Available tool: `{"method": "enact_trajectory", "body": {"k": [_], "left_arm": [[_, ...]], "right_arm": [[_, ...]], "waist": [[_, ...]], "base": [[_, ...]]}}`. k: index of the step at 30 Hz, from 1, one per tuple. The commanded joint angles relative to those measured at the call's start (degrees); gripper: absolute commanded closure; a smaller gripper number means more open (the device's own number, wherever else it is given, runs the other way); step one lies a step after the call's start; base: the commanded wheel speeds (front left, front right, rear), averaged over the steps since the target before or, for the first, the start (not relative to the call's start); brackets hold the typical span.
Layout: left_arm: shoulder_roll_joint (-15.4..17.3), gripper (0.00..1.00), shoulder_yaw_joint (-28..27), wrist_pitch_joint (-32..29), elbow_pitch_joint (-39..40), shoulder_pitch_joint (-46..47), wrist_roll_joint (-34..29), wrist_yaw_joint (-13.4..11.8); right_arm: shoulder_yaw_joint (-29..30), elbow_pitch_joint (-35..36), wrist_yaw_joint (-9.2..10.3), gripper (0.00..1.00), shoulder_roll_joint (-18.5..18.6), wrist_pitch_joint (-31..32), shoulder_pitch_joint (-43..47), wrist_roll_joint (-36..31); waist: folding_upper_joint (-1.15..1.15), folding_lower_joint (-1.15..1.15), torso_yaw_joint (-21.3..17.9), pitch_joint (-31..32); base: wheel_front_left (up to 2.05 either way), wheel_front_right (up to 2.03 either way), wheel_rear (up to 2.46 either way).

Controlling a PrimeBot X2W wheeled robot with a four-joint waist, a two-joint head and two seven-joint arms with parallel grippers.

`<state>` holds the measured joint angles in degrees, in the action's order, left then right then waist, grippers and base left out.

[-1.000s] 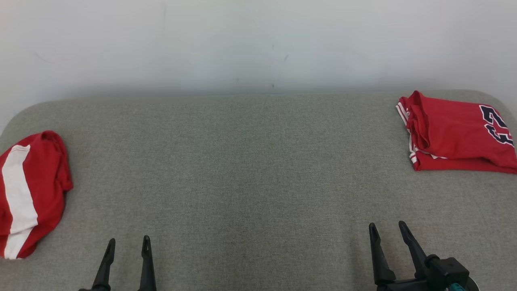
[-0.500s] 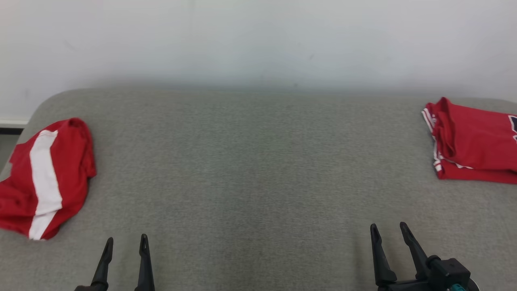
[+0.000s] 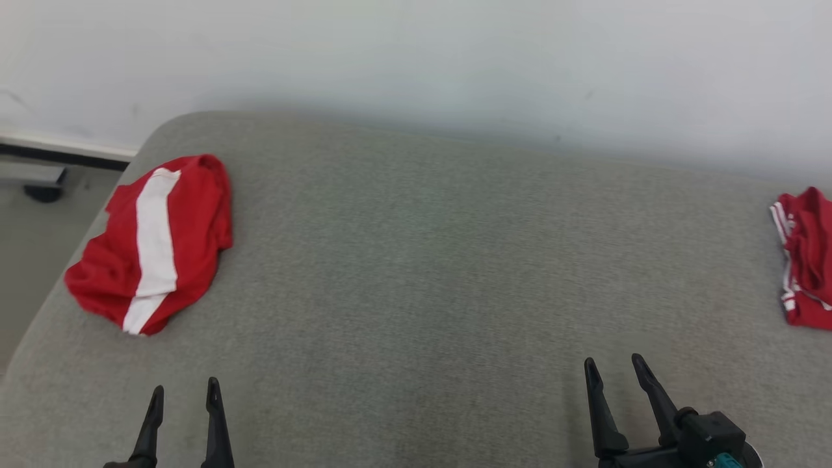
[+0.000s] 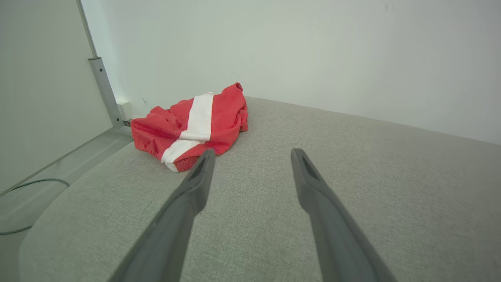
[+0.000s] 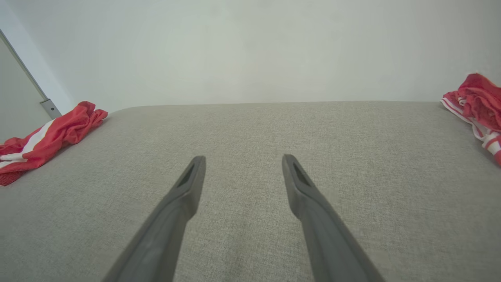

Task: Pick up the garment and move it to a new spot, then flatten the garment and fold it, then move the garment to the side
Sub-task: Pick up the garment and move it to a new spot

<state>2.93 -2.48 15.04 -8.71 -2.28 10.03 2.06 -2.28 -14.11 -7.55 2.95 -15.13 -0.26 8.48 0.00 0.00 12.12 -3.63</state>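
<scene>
The garment [image 3: 156,240] is a crumpled red piece with a broad white stripe, lying near the left end of the grey padded surface [image 3: 416,260]. In the left wrist view the garment [image 4: 195,121] lies just beyond and to the left of my left gripper [image 4: 253,152], apart from it. The left gripper [image 3: 184,385] stands open and empty at the lower left. At the lower right my right gripper [image 3: 612,359] is open too, with nothing between its fingers. From the right wrist, the right gripper [image 5: 243,156] points over bare fabric, with the garment [image 5: 43,137] far to the left.
A second red garment [image 3: 805,260] with white trim lies folded at the surface's right end, also seen as a red heap [image 5: 475,98] in the right wrist view. A white wall backs the surface. The floor [image 3: 32,214] drops away past the rounded left edge.
The head camera has turned left, so the whole picture has slid right and the striped garment now sits fully in view. Both grippers stay open but have moved a short way.
</scene>
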Motion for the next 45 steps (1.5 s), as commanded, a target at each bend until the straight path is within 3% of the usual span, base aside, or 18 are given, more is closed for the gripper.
{"method": "enact_trajectory", "body": {"k": [1,12,22,35,45], "left_arm": [[-0.1,0.0,-0.3,0.1,-0.1,0.6,0.2,0.0],[-0.1,0.0,-1.4,0.1,-0.8,0.4,0.7,-0.6],[-0.1,0.0,-2.6,0.1,-0.9,-1.2,0.3,-0.8],[-0.1,0.0,-4.1,0.1,-0.6,-1.4,-0.5,-1.0],[1.1,0.0,-7.1,0.1,-2.4,6.3,-1.9,1.7]], "right_arm": [[-0.2,-0.1,0.16,0.0,-0.1,-0.1,-0.5,-0.5],[-1.1,-0.5,0.16,0.0,-0.1,-0.1,-0.3,-0.8],[-2.1,-0.9,0.16,0.0,-0.1,-0.1,-0.6,-0.1],[-3.1,-1.2,0.16,0.0,-0.1,-0.1,0.2,0.2],[-2.6,-0.8,0.16,0.0,-0.1,-0.1,-1.8,-1.1]], "waist": [[0.0,0.0,2.2,-0.6],[0.0,0.0,8.9,-0.3],[0.0,0.0,11.5,0.4],[0.0,0.0,10.3,1.5],[0.0,0.0,7.8,-0.8]], "base": [[0.0,0.0,0.0],[0.0,0.0,0.0],[0.0,0.0,0.0],[0.0,0.0,0.0],[0.0,0.0,0.0]]}}
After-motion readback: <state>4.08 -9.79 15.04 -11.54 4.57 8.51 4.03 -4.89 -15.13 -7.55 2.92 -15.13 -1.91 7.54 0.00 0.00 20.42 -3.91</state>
